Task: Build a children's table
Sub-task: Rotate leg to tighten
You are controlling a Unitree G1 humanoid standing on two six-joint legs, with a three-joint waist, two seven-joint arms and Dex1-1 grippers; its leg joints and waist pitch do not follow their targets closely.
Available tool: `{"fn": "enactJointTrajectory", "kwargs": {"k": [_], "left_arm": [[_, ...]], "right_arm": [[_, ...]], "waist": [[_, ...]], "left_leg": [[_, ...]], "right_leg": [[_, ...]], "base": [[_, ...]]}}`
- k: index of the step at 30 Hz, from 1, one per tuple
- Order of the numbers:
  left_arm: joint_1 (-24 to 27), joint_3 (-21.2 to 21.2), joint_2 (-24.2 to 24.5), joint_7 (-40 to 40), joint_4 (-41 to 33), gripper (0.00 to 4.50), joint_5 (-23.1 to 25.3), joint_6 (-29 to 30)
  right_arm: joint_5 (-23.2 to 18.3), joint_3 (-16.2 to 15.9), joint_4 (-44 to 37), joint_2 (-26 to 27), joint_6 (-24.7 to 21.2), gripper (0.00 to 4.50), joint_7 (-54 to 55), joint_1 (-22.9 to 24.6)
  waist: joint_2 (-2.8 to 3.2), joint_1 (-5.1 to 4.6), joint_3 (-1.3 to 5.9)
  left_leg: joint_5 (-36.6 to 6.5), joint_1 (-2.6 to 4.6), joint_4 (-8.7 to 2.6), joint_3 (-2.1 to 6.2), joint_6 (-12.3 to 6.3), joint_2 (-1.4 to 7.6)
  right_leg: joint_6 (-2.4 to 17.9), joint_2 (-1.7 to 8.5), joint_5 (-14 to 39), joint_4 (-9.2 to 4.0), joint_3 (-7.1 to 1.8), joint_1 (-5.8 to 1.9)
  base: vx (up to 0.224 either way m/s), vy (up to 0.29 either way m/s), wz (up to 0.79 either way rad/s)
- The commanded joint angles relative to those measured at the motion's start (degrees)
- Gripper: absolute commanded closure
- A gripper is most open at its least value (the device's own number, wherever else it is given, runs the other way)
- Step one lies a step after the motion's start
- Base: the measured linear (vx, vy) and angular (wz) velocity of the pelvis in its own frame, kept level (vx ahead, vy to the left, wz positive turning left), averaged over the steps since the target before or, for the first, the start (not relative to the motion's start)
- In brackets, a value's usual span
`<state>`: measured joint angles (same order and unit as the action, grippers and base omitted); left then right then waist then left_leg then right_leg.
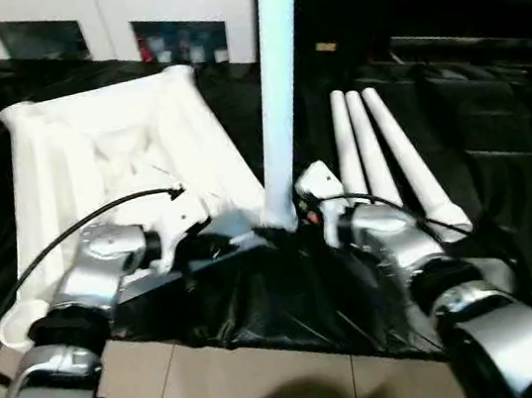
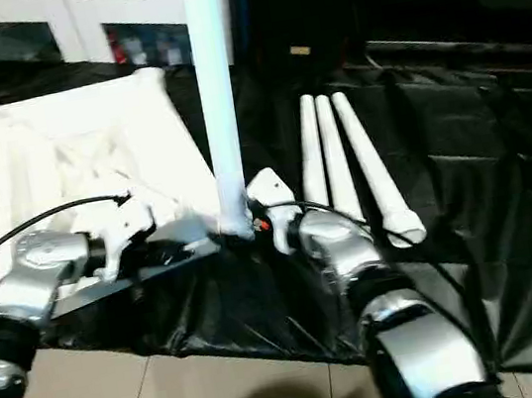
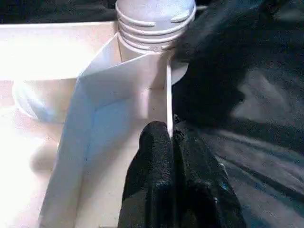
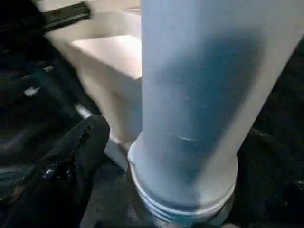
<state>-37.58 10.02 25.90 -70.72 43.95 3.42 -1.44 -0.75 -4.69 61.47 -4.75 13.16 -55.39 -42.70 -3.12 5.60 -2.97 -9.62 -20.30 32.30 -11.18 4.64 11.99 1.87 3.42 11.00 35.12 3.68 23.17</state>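
Observation:
The white tabletop (image 1: 71,168) lies upside down on the black cloth, ribbed side up. One white leg (image 1: 279,87) stands upright in its near right corner socket, with thread rings showing at its foot (image 4: 180,204). Three more legs (image 1: 375,158) lie side by side on the cloth to the right. My left gripper (image 3: 172,135) is shut on the thin rim wall of the tabletop just beside that corner. My right gripper (image 1: 307,215) sits at the base of the upright leg, open, with one black finger (image 4: 80,142) standing apart from the tube.
A white cabinet with glass doors (image 1: 119,21) stands behind the table. The black cloth (image 1: 495,125) hangs over the table's front edge, with tiled floor (image 1: 255,391) below. A black cable loops over my left forearm (image 1: 71,233).

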Motion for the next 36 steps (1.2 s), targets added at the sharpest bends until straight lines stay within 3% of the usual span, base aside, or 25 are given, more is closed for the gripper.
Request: {"fn": "enactJointTrajectory", "kwargs": {"k": [1, 6, 14, 19, 22, 24, 25, 27, 31, 34, 35, 36], "left_arm": [[0.5, 1.9, -0.8, -2.1, -1.1, 4.50, -0.4, -0.6], [1.3, 2.1, 0.5, -4.9, -1.9, 4.50, -1.1, -0.5], [1.6, 2.1, 1.0, -6.0, -2.4, 4.50, -1.3, -0.3], [1.7, 2.2, 0.6, -4.4, -2.5, 4.50, -1.0, 0.1], [0.2, 1.7, -1.5, 2.9, -1.2, 4.50, 0.7, 2.4], [-2.2, 0.4, -5.7, 12.1, 0.5, 4.50, 1.6, 6.2], [-2.4, 0.4, -6.0, 12.8, 0.6, 4.50, 1.7, 6.6], [-3.4, 0.1, -8.1, 17.1, 0.9, 4.50, 2.4, 8.4], [-5.6, -0.7, -12.4, 26.0, 2.1, 4.50, 3.2, 11.1], [-6.4, -0.1, -13.9, 28.5, 3.8, 4.50, 4.3, 9.8], [-6.6, 0.4, -14.0, 29.4, 4.7, 4.50, 5.1, 8.7], [-6.5, 0.6, -14.0, 29.7, 5.3, 4.50, 5.4, 8.0]], "right_arm": [[-0.3, -3.1, -1.7, 0.9, -0.1, 0.33, -7.3, 0.4], [0.2, -4.3, -1.7, -0.2, -0.2, 0.69, -13.1, 0.5], [-0.2, -4.4, -2.4, -0.3, -1.6, 1.44, -15.8, 0.8], [-0.8, -3.7, -2.9, 0.4, -2.7, 1.69, -14.3, 1.6], [-1.0, -2.1, -2.9, 2.4, -5.3, 1.82, -5.9, 2.3], [0.0, -0.1, -1.6, 5.9, -4.0, 1.85, 9.0, 2.8], [0.2, 0.1, -1.3, 6.3, -4.0, 1.85, 10.7, 2.7], [0.4, 1.4, -0.1, 8.4, -4.6, 1.86, 18.8, 2.4], [0.6, 3.4, 2.4, 12.6, -6.9, 1.86, 33.0, 0.8], [0.6, 4.6, 3.5, 14.3, -6.4, 1.86, 39.0, -1.0], [0.3, 5.2, 3.6, 14.6, -5.5, 1.51, 40.4, -1.5], [0.0, 5.7, 3.6, 14.8, -4.8, 1.51, 40.8, -1.9]], "waist": [[1.06, 0.37, 3.44], [0.97, 0.73, 3.39], [1.01, 1.14, 3.49], [0.91, 1.24, 3.54], [0.66, 1.21, 3.30], [0.56, 0.92, 2.93], [0.52, 0.86, 2.82], [0.40, 0.57, 2.90], [0.51, 0.43, 2.93], [0.49, 0.52, 3.07], [0.53, 0.51, 3.12], [0.68, 0.53, 3.25]], "left_leg": [[-11.6, 0.51, -3.19, 0.60, -2.50, 2.15], [-13.1, 0.74, -3.38, 0.66, -1.32, 2.28], [-12.5, 0.78, -3.41, 0.67, -0.97, 2.21], [-12.0, 0.77, -3.35, 0.65, -0.96, 2.18], [-12.7, 0.79, -3.52, 0.68, -0.57, 2.19], [-16.5, 1.57, -3.76, 0.82, 1.10, 2.04], [-17.2, 1.71, -3.80, 0.92, 1.58, 1.97], [-17.3, 1.30, -4.02, 1.40, 2.06, 1.91], [-17.6, 1.58, -3.94, 1.27, 1.86, 1.79], [-17.7, 1.41, -3.90, 1.21, 1.84, 1.64], [-17.4, 1.27, -3.89, 1.23, 1.57, 1.66], [-16.7, 1.16, -3.88, 1.16, 1.43, 1.65]], "right_leg": [[13.3, 4.91, 5.5, -3.24, -2.93, -2.92], [12.9, 4.99, 8.8, -3.52, -3.00, -2.75], [13.0, 4.89, 7.4, -3.32, -2.95, -2.77], [12.8, 4.92, 7.1, -3.29, -2.94, -2.78], [12.3, 4.92, 9.1, -3.50, -2.95, -2.70], [10.5, 5.31, 17.5, -4.59, -3.18, -1.99], [9.9, 5.42, 19.9, -4.87, -3.22, -1.80], [7.5, 5.76, 25.0, -5.39, -3.14, -2.11], [7.3, 5.30, 23.5, -5.46, -3.14, -1.54], [6.7, 5.26, 22.5, -5.45, -3.13, -1.63], [6.7, 5.28, 21.3, -5.36, -3.16, -1.73], [6.7, 5.16, 19.4, -5.21, -3.20, -1.81]], "base": [[0.000, 0.000, 0.00], [0.000, 0.000, 0.00], [0.000, 0.000, 0.00], [0.000, 0.000, 0.00], [0.000, 0.000, 0.00], [0.000, 0.000, 0.00], [0.000, 0.000, 0.00], [0.000, 0.000, 0.00], [0.000, 0.000, 0.00], [0.000, 0.000, 0.00], [0.000, 0.000, 0.00], [0.000, 0.000, 0.00]]}}
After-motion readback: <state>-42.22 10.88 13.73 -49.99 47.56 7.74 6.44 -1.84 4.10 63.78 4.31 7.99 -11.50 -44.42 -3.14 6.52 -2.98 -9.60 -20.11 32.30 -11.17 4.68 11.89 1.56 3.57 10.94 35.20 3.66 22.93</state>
